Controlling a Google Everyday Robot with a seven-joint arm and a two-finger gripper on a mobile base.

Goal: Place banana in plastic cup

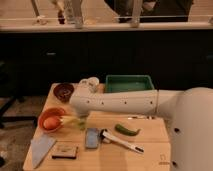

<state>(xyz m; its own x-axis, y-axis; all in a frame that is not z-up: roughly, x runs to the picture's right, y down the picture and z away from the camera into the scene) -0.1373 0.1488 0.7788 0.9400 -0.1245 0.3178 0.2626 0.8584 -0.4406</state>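
Observation:
I cannot tell what the pale yellow thing at the left of the table is, or the yellow-green part beside it. My gripper (80, 113) is at the end of the white arm, mostly hidden by the wrist.
An orange bowl (44, 126) holding an orange round thing stands just left of my gripper. A dark bowl (63, 91), a white cup (93, 81) and a green tray (128, 83) stand at the back. A green pepper (127, 130), a white-handled brush (121, 142), a blue-grey pad (92, 137), a grey cloth (40, 148) and a brown block (65, 150) lie in front.

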